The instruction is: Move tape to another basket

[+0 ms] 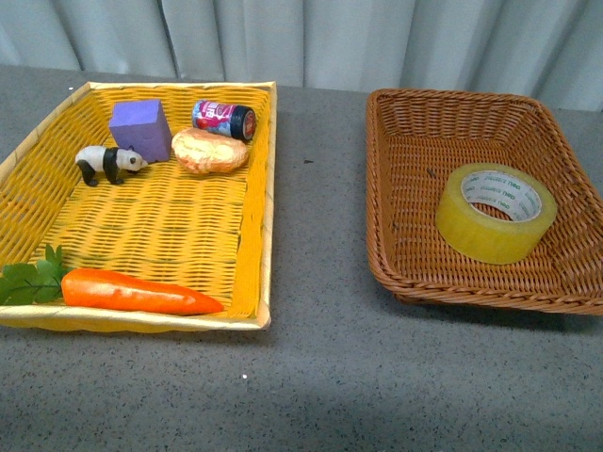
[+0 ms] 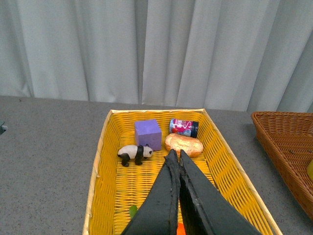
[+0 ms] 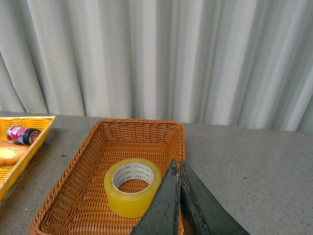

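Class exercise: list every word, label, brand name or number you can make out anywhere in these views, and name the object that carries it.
Tape: green print repeated around the white inner core, too small and blurred to read.
Small can lying in the yellow basket: red and white label with a large mark, possibly an "S", otherwise unreadable.
No other text on any object in these views.
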Controlling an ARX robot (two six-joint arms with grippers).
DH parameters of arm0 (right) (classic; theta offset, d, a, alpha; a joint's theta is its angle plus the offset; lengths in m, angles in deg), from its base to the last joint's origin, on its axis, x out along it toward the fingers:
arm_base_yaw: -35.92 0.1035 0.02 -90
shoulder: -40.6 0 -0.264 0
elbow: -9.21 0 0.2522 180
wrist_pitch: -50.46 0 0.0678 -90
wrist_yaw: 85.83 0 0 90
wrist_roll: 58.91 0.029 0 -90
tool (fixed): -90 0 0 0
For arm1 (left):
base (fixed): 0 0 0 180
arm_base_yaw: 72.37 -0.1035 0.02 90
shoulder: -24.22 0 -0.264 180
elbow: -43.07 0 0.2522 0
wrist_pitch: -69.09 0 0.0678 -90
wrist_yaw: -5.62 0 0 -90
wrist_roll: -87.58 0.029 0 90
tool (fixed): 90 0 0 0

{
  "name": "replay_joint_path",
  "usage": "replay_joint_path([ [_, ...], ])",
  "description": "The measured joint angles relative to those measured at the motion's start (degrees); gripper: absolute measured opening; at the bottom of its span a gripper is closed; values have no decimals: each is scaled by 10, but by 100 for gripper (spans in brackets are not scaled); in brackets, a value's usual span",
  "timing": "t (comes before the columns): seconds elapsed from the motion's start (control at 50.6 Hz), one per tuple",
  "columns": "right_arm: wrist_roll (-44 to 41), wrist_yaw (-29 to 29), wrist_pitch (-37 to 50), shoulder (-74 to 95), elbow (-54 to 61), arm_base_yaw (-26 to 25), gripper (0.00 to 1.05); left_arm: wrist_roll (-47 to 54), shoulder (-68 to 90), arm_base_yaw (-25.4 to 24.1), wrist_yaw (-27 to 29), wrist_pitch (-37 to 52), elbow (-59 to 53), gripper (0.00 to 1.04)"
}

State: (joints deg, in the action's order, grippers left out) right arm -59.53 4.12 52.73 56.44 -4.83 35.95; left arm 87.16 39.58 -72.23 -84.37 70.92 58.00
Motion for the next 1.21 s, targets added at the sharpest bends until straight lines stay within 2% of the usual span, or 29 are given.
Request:
replay_joint_path([
  [0.395,0,1,-60,-60,0,0,1,0,-72,0,0,-74,0,4],
  [0.494,0,1,-154,-136,0,0,1,0,-143,0,0,-151,0,4],
  [0.672,0,2,-159,-156,0,0,1,0,-151,0,0,-155,0,4],
  [0.751,0,2,-159,-156,0,0,11,0,-151,0,0,-155,0,16],
  [0.949,0,2,-159,-156,0,0,45,0,-151,0,0,-155,0,50],
  [1.206,0,2,-159,-156,0,0,96,1,-151,0,0,-155,0,100],
])
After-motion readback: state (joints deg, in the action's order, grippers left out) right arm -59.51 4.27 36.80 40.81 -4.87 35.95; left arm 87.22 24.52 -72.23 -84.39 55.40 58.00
